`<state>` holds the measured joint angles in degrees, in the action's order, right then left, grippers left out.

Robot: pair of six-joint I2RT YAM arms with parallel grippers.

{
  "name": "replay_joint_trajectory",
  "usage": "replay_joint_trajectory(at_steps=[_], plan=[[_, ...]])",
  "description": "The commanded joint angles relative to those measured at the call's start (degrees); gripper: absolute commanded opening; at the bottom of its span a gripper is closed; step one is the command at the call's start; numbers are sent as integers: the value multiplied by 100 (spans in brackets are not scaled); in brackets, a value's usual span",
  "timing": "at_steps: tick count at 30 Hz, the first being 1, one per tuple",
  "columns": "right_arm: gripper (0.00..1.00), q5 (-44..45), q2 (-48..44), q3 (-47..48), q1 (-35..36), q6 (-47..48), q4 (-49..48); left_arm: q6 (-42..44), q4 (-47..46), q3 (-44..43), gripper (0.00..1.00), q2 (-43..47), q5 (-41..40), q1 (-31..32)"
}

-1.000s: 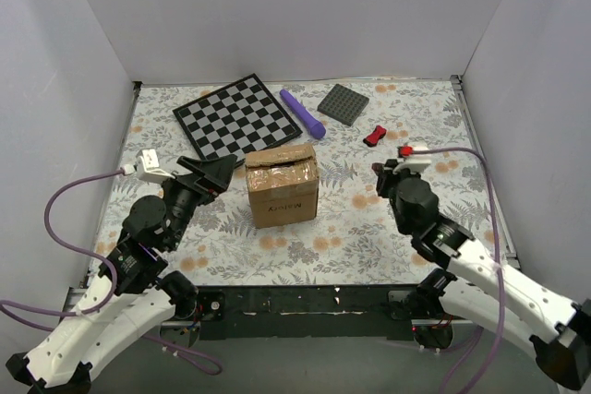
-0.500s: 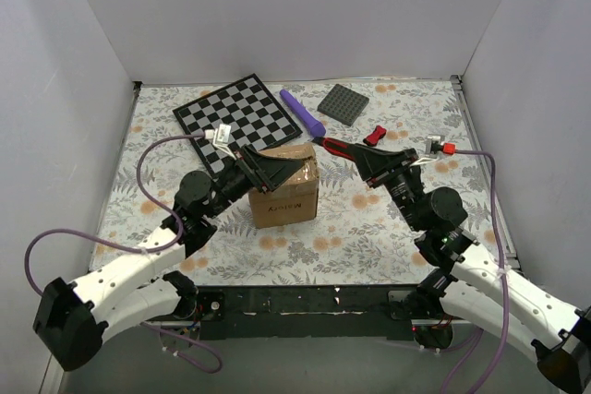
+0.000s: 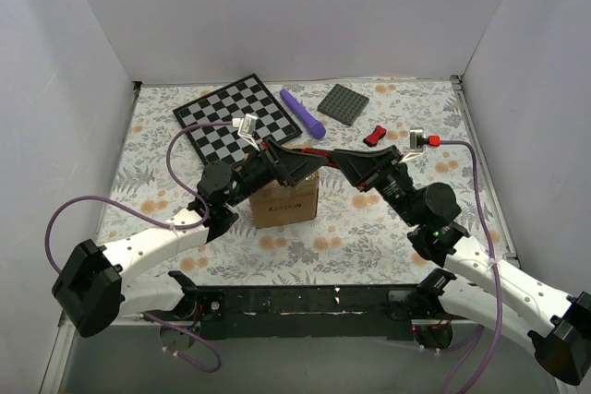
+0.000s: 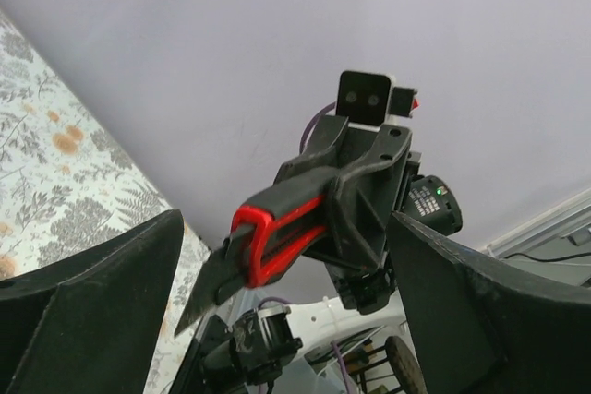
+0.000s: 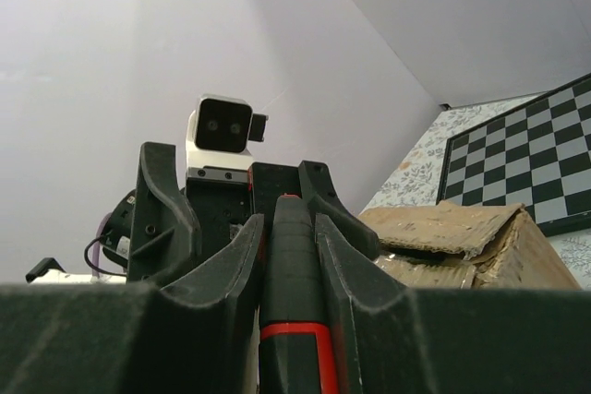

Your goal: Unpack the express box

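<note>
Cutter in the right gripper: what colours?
The cutter is black with red trim; clearest in left wrist view.

Illumination is bright, even and diffuse from overhead; the white walls (image 3: 295, 16) show no glare, and only a soft shadow lies beside the express box (image 3: 286, 208). In both wrist views the near fingers (image 4: 83, 302) appear dark and blurred, with sharper backgrounds.
</note>
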<state>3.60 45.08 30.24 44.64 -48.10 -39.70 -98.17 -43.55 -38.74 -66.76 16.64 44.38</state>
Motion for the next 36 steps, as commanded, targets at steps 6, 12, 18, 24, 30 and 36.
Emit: replay_joint_trajectory(at_steps=[6,12,18,24,30,36], plan=[[1,-254,-8,123,53,-367,-644,-132,-1287,376,60,137,-645,18],[1,-254,1,140,62,-367,-626,-246,-1498,473,24,110,-618,18],[36,-307,-17,333,62,-262,-56,-54,-1113,491,0,592,-882,18],[92,412,-183,1035,62,159,1820,640,1345,-210,0,1576,-1593,-235],[95,1617,-649,1511,62,1152,3195,1485,5756,-1993,0,1904,-2568,-1884],[96,2031,-1106,1099,62,1434,3119,1407,6896,-1638,0,2185,-3871,-2756]])
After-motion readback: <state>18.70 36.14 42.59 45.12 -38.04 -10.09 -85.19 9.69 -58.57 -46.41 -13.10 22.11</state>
